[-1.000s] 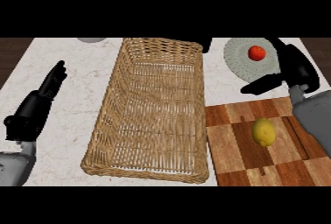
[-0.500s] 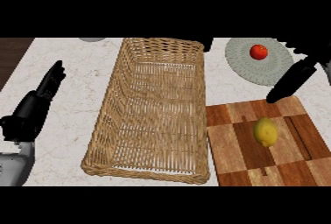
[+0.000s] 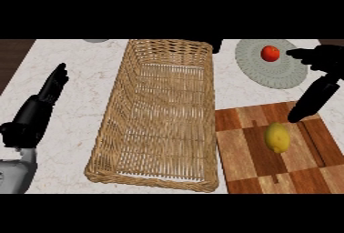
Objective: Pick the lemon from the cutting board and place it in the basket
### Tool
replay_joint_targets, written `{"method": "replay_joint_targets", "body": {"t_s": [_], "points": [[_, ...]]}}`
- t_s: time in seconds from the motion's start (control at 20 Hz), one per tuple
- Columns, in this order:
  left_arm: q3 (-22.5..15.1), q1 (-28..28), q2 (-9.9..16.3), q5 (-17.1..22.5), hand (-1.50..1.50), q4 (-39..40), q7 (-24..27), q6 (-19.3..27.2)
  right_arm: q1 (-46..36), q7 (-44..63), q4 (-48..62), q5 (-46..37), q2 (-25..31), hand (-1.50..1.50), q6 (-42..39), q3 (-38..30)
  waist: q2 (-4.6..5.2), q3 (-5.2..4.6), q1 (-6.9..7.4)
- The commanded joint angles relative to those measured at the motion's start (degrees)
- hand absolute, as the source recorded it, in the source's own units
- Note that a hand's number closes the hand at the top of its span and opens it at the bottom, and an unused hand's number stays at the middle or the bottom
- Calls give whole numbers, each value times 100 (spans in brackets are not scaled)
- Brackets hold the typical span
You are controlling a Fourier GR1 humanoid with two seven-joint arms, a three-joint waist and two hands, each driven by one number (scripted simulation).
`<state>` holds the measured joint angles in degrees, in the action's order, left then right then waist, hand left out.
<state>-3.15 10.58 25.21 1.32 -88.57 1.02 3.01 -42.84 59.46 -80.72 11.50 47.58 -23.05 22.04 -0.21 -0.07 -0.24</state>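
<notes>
Head view, nearest first: the cutting board (image 3: pixel 269 150) lies at the lower right of the table (image 3: pixel 80 98), and the lemon (image 3: pixel 277 138) sits on its upper middle, untouched. Its long axis runs roughly toward and away from the robot, tilted slightly, with the pointed tips at the near and far ends. It looks like a light, firm fruit with a smooth, rounded skin that could roll or slip, so the best hold is probably across its fat middle, fingers on one flank and thumb on the other. Just beyond it, the right robot hand (image 3: pixel 316 93) hangs over the board's far edge with fingers straight and holding nothing. The left robot hand (image 3: pixel 42 107) rests at the left, fingers straight. The basket (image 3: pixel 128 91) lies between them, beside the board. Farthest, a plate (image 3: pixel 252 63) carries a tomato (image 3: pixel 270 53).
</notes>
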Motion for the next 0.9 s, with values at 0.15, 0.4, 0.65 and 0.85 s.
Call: {"method": "replay_joint_targets", "body": {"t_s": [0.15,0.4,0.65,0.85], "points": [[-59,97,-213,-205,0,179,101,36,637,199,44,-167,86,-150,-444,250,19,4,-28],[159,-150,-136,-154,0,-38,134,-86,879,420,-108,-164,-102,-150,-464,236,2,4,9],[29,-290,-265,-289,0,-518,-159,-70,1138,132,180,-907,-547,-150,-18,499,11,7,64],[71,-198,-388,-466,0,-215,-6,-113,1502,-135,42,-1072,-364,-150,-318,188,12,6,14]]}}
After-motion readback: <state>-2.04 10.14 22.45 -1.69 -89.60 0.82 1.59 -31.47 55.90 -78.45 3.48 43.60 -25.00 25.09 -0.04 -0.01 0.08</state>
